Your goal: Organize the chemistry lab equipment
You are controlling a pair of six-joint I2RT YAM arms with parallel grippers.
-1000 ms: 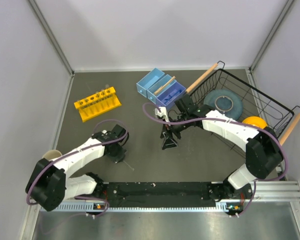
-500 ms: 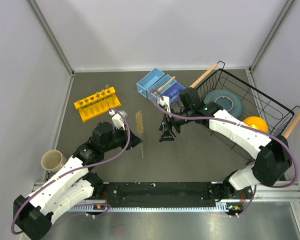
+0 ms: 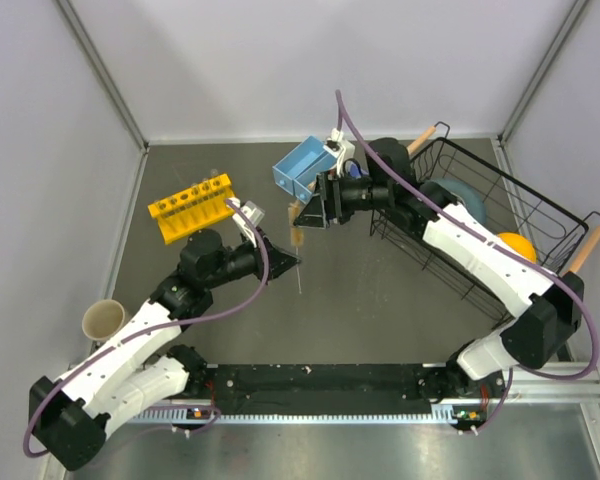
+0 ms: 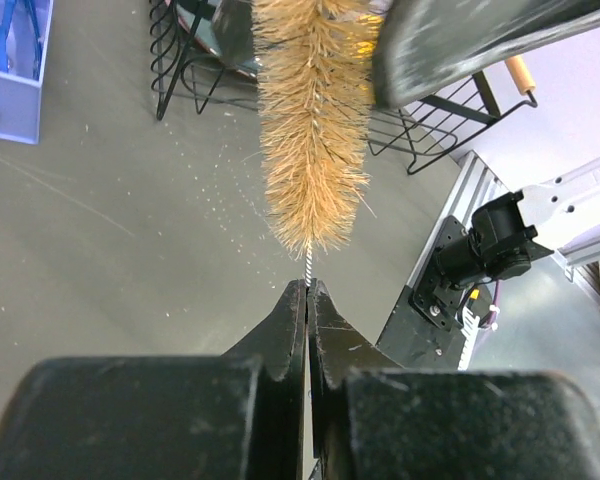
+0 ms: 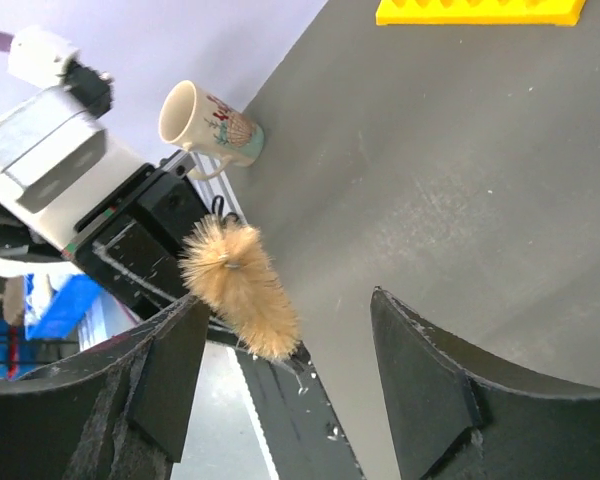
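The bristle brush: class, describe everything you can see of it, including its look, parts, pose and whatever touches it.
The bristle brush has a dense, tapering head of tan bristles on a thin twisted-wire stem. The left pincer is shut on the stem just below the bristles. It holds the brush off the grey table, with the head pointing toward the right pincer, whose open fingers flank the head's far end. Whether they touch the bristles cannot be told.

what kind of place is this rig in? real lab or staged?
Looks like a staged robot test cell, not a working lab: bare white panel walls around a grey table, a yellow tube rack, and a tan bristle brush pinched in the left hand.
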